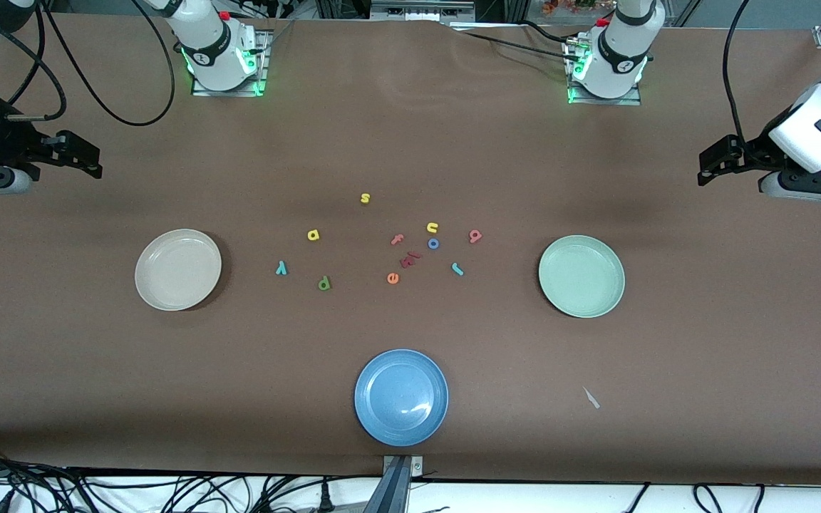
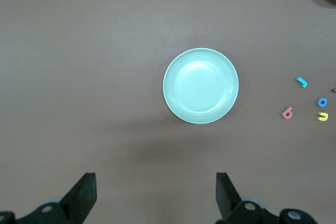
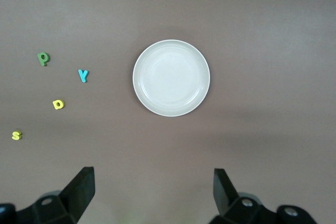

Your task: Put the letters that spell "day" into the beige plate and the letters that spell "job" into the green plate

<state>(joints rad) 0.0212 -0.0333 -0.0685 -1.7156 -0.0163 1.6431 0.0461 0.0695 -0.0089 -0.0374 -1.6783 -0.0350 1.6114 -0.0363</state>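
The beige plate [image 1: 178, 269] [image 3: 171, 77] lies toward the right arm's end, and the green plate [image 1: 581, 276] [image 2: 200, 86] toward the left arm's end. Between them lie the green d [image 1: 323, 283] [image 3: 44, 58], yellow a [image 1: 313, 234] [image 3: 59, 104], teal y [image 1: 281, 267] [image 3: 83, 75], teal j [image 1: 457, 268] [image 2: 302, 82], blue o [image 1: 433, 244] [image 2: 322, 102] and salmon b [image 1: 475, 236] [image 2: 287, 113]. My right gripper [image 1: 90, 158] [image 3: 154, 190] hangs open and empty over bare table at its end. My left gripper [image 1: 708, 167] [image 2: 156, 192] does the same at its own end.
A blue plate [image 1: 401, 397] sits nearest the front camera. Other letters lie among the task's: yellow s [image 1: 365, 198], yellow u [image 1: 432, 228], pink f [image 1: 397, 239], orange e [image 1: 393, 278], a dark red piece [image 1: 409, 259]. A pale scrap [image 1: 591, 397] lies near the green plate.
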